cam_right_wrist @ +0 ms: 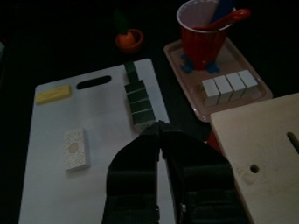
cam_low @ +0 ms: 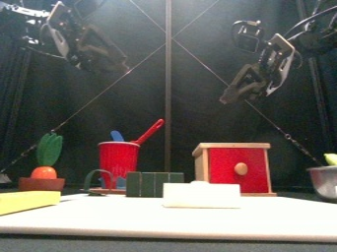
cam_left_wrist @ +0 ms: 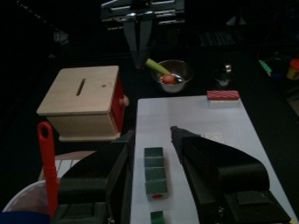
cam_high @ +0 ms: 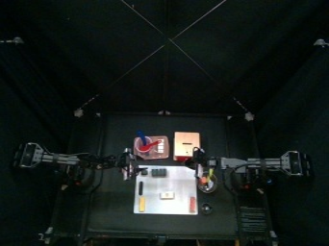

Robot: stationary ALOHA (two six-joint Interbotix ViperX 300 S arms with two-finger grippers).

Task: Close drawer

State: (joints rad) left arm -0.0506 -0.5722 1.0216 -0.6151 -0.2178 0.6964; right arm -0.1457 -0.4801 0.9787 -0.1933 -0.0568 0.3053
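The drawer (cam_low: pixel 235 167) is a small tan wooden box with a red front and a round knob, standing right of the table's middle. In the front view that red front looks level with its frame. The box's orange-brown top shows from above as the drawer (cam_high: pixel 190 142). My right gripper (cam_right_wrist: pixel 158 133) hangs above the white sheet beside the drawer (cam_right_wrist: pixel 263 131), jaws pressed together with nothing between them. In the air over the sheet's other side, my left gripper (cam_left_wrist: pixel 158 175) stands open and empty, with the drawer (cam_left_wrist: pixel 82 101) ahead of it. Both grippers hang well above the table.
A red cup (cam_low: pixel 118 162) with red and blue utensils stands in a reddish tray (cam_right_wrist: pixel 216 74) with white blocks. On the white sheet (cam_right_wrist: pixel 82 131) lie green blocks (cam_low: pixel 154 184), a white block (cam_low: pixel 200 195) and a yellow sponge (cam_low: pixel 27 202). A bowl (cam_low: pixel 322 180) sits at the far right.
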